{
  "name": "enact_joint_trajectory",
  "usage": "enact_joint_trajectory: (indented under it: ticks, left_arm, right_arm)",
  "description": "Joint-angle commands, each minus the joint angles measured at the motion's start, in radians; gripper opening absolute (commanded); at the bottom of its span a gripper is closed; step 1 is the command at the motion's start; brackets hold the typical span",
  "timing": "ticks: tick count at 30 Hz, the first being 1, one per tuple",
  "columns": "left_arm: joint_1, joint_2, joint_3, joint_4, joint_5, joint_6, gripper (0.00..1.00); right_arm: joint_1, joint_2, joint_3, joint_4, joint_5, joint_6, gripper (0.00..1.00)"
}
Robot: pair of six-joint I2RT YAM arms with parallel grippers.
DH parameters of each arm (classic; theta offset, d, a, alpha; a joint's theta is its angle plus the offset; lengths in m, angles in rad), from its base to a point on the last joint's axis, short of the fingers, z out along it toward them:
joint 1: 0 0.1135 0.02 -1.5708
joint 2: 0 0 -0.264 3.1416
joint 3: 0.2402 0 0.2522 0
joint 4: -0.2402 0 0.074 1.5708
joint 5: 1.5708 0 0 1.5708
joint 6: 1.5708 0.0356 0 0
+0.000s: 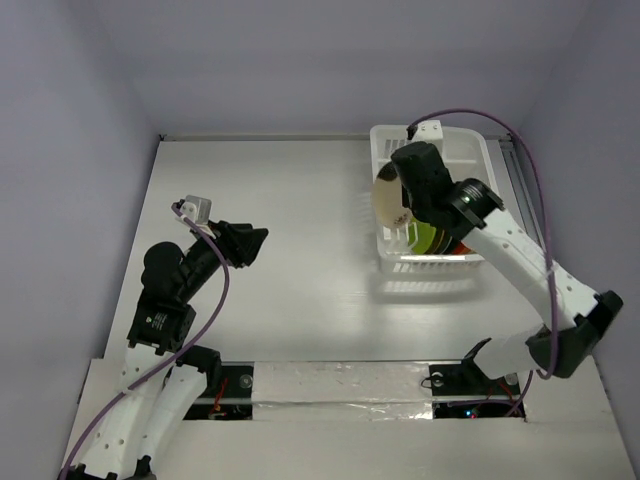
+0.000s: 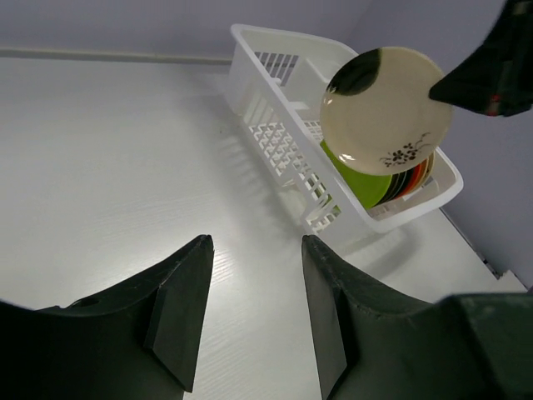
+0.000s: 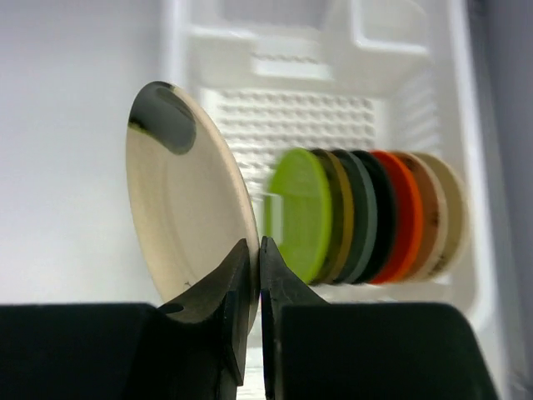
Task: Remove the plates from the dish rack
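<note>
Now our right gripper [image 3: 250, 254] pinches the rim of a cream round plate [image 3: 179, 200] above the white plastic dish rack [image 3: 283, 117], where other coloured plates [image 3: 333, 217] stand upright; our left gripper [image 2: 256, 246] gapes wide, empty

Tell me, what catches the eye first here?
The right gripper pinches a cream plate by its edge, upright over the white rack at the far right of the table. In the rack, a row of coloured plates stands on edge, the lime one nearest. The left gripper hangs open, empty.
</note>
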Motion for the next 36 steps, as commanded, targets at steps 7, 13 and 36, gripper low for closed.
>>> enact_joint_trajectory:
  ticks: [7,13,36]
  left_arm:
    - [0.006,-0.008,0.066,-0.022,-0.094,0.006,0.43]
    - [0.006,-0.022,0.072,-0.042,-0.143,0.009,0.43]
    - [0.006,-0.020,0.066,-0.031,-0.125,0.006,0.43]
  right_arm:
    - [0.179,0.099,-0.051,0.487,-0.408,0.110,0.00]
    - [0.248,0.382,0.043,0.582,-0.493,0.177,0.00]
    - [0.248,0.551,-0.126,0.646,-0.378,0.276,0.31]
